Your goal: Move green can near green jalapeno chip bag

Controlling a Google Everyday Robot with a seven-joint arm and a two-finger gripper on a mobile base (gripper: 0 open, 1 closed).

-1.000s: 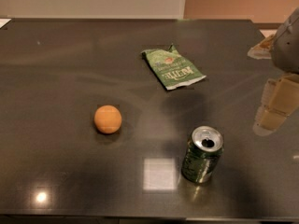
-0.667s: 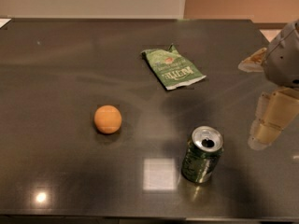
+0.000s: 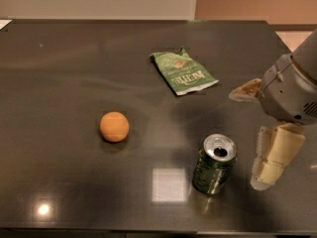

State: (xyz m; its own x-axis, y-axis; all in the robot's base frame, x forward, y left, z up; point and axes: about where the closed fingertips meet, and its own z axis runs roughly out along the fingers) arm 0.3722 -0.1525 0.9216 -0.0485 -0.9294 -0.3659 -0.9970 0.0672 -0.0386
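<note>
The bench [image 3: 69, 63] is dark and glossy and fills nearly the whole frame. The can [image 3: 214, 164] stands upright in the lower right part of the frame. Its silver top shows the open pull-tab hole, and its green side carries pale lettering too small to read. The bag [image 3: 183, 72] lies flat and crinkled in the upper middle, its long side running diagonally, well apart from the can. An orange ball [image 3: 114, 126] sits left of centre, apart from both.

The claw [image 3: 246, 140] comes in from the right edge on a grey rounded wrist. It is spread wide and holds nothing. One tan finger [image 3: 245, 90] points left at mid height, to the right of the bag and below it. The other, cream-coloured finger [image 3: 274, 157] hangs down just right of the can, with a narrow strip of bench between them. The claw is above the bench, not touching it.

A pale square of reflected light [image 3: 170, 184] lies on the bench just left of the can's base. A small bright spot [image 3: 43, 209] shows in the lower left.
</note>
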